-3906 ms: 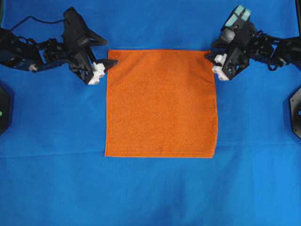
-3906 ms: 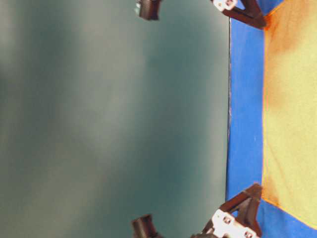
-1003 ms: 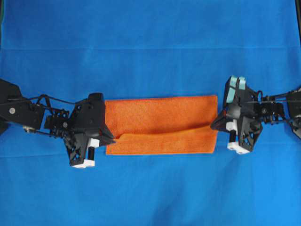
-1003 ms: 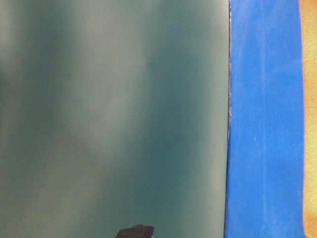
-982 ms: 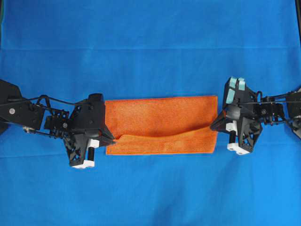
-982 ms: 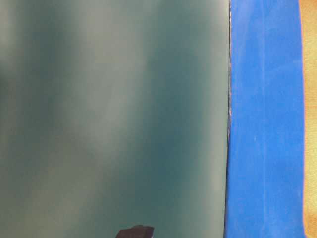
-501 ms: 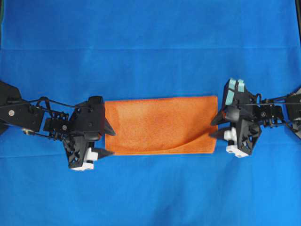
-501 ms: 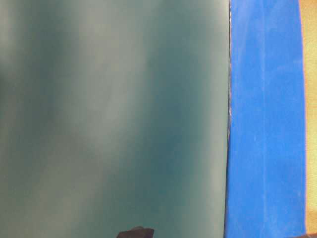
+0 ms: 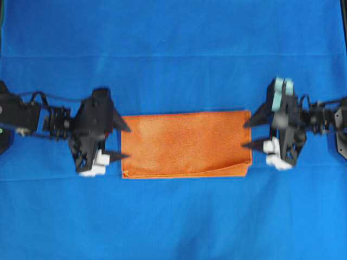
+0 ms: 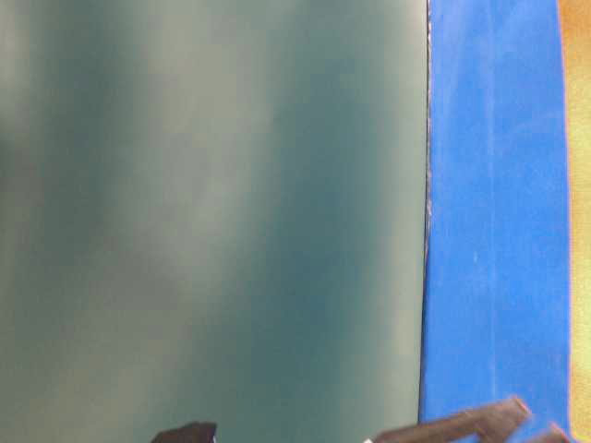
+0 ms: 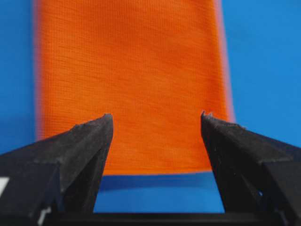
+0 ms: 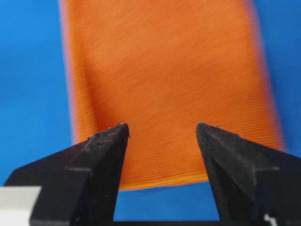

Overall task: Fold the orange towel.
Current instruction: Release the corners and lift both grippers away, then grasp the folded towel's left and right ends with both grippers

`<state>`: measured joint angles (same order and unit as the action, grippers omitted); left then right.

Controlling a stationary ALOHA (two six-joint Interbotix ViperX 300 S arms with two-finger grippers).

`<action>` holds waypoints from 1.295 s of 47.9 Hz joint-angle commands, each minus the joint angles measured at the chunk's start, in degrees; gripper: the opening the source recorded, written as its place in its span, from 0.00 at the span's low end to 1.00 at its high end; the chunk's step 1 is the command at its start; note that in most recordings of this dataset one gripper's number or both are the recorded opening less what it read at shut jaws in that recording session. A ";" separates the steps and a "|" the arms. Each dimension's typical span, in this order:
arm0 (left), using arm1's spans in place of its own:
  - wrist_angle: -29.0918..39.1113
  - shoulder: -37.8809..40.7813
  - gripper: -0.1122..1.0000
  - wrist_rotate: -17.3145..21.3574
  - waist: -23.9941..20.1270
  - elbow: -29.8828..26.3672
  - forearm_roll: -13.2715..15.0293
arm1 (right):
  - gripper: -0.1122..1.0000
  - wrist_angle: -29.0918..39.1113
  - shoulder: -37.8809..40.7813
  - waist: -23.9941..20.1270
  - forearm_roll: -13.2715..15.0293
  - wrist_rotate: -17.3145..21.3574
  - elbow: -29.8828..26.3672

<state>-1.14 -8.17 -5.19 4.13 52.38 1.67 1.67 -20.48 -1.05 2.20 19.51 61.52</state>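
The orange towel (image 9: 186,144) lies flat on the blue cloth, folded in half into a wide strip, with its top layer slightly askew at the near right corner. My left gripper (image 9: 124,143) stands open just off the towel's left end, nothing between its fingers. My right gripper (image 9: 248,134) is open just off the right end, also holding nothing. In the left wrist view the towel (image 11: 131,80) stretches away beyond the spread fingertips (image 11: 156,115). The right wrist view shows the towel (image 12: 169,84) beyond the open fingertips (image 12: 162,126). A thin orange strip (image 10: 579,212) shows in the table-level view.
The blue cloth (image 9: 173,216) covers the whole table surface. A dark teal wall (image 10: 212,212) fills most of the table-level view. Black arm links (image 9: 27,116) reach in from the left edge and others (image 9: 325,116) from the right edge.
Both grippers went from shut on the towel's corners to open. The top layer dropped flat onto the lower one. Both arms have risen slightly from the towel's ends.
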 commanded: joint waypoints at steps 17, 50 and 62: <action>-0.18 0.97 0.70 5.45 -10.37 -0.62 0.00 | 0.66 3.34 2.55 11.60 4.75 0.00 -0.62; 2.11 8.35 0.70 4.31 -9.84 -1.49 0.00 | 0.65 0.44 12.30 10.11 4.39 0.70 -2.02; 9.58 9.67 0.47 4.48 -7.73 -4.83 0.00 | 0.49 0.00 12.30 8.00 4.66 0.53 -2.20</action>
<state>6.50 1.85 -0.88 -4.57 49.66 1.67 2.37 -7.73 8.00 6.86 20.13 60.21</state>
